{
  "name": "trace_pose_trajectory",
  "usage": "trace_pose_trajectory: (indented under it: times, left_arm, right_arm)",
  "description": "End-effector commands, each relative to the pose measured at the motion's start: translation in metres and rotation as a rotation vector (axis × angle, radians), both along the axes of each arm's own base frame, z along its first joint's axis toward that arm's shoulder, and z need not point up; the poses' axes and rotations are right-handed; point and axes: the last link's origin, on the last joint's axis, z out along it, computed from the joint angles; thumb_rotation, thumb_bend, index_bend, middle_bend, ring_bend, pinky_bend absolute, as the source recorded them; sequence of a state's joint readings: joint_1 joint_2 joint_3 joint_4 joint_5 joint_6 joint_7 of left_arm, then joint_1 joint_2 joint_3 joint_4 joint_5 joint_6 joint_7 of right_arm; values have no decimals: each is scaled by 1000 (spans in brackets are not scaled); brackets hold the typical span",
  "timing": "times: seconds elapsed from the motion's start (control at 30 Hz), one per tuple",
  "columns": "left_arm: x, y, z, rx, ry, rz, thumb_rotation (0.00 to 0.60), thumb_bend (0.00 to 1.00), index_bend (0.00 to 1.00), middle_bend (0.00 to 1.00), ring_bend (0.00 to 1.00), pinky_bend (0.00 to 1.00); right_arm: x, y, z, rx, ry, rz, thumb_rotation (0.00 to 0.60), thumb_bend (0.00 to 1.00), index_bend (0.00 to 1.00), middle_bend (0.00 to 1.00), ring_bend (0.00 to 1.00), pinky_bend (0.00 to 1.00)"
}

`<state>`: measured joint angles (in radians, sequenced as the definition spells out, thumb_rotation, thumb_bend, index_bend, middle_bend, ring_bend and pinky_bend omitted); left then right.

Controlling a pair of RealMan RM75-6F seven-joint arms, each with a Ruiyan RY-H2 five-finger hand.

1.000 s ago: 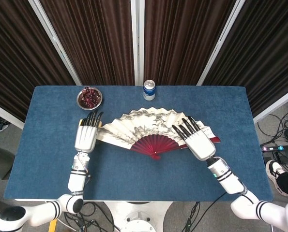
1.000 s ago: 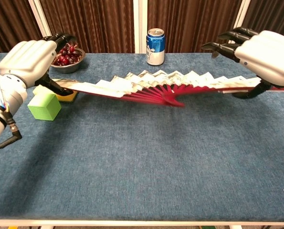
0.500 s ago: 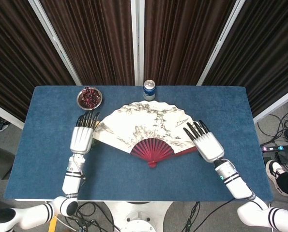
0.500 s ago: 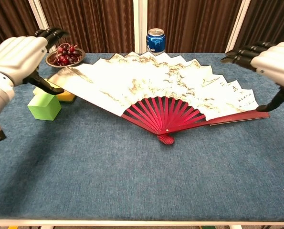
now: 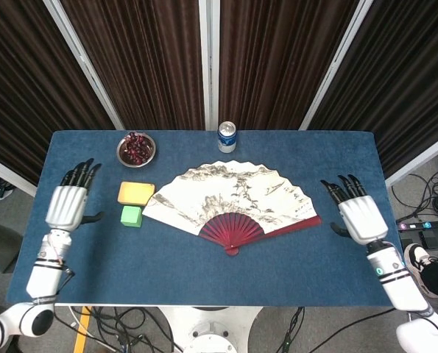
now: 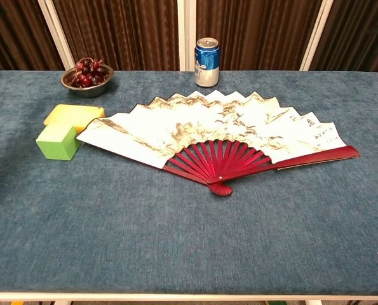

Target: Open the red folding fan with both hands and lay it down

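The folding fan (image 5: pixel 233 200) (image 6: pixel 227 130) lies spread wide and flat on the blue table, its white painted leaf fanned out above red ribs that meet at a pivot near the front. My left hand (image 5: pixel 68 204) hovers far to the left of it, fingers apart and holding nothing. My right hand (image 5: pixel 360 215) hangs beyond the fan's right end near the table's right side, fingers spread and also empty. Neither hand touches the fan. The chest view shows no hand.
A yellow block (image 5: pixel 135 193) (image 6: pixel 74 117) and a green cube (image 5: pixel 132 215) (image 6: pixel 58 141) sit just left of the fan's left edge. A metal bowl of cherries (image 5: pixel 136 148) (image 6: pixel 87 75) and a blue can (image 5: pixel 227 137) (image 6: pixel 207 61) stand at the back.
Both hands have let go of the fan and drawn outward to the table's sides. The fan now lies flat and still; the blocks are uncovered.
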<state>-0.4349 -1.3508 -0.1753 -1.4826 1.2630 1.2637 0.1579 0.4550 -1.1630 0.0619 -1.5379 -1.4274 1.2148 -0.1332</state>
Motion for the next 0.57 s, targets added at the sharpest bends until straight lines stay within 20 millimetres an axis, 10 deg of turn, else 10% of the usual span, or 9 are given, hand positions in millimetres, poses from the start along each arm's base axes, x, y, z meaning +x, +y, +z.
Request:
trace_pose_trajectory:
  times: [0.03, 0.27, 0.57]
  left_arm:
    - [-34, -20, 22, 2, 7, 55, 600, 0, 81, 43, 15, 153]
    - [-69, -70, 39, 44, 5, 123, 600, 0, 107, 61, 15, 147]
    - [-64, -120, 34, 85, 18, 169, 600, 0, 113, 66, 15, 147]
  right_arm:
    - [-23, 23, 28, -33, -58, -71, 600, 218, 93, 211, 70, 46]
    - [-46, 65, 42, -104, -125, -127, 600, 219, 86, 159, 0, 0]
    - [-60, 101, 43, -153, -169, -193, 600, 217, 86, 177, 0, 0]
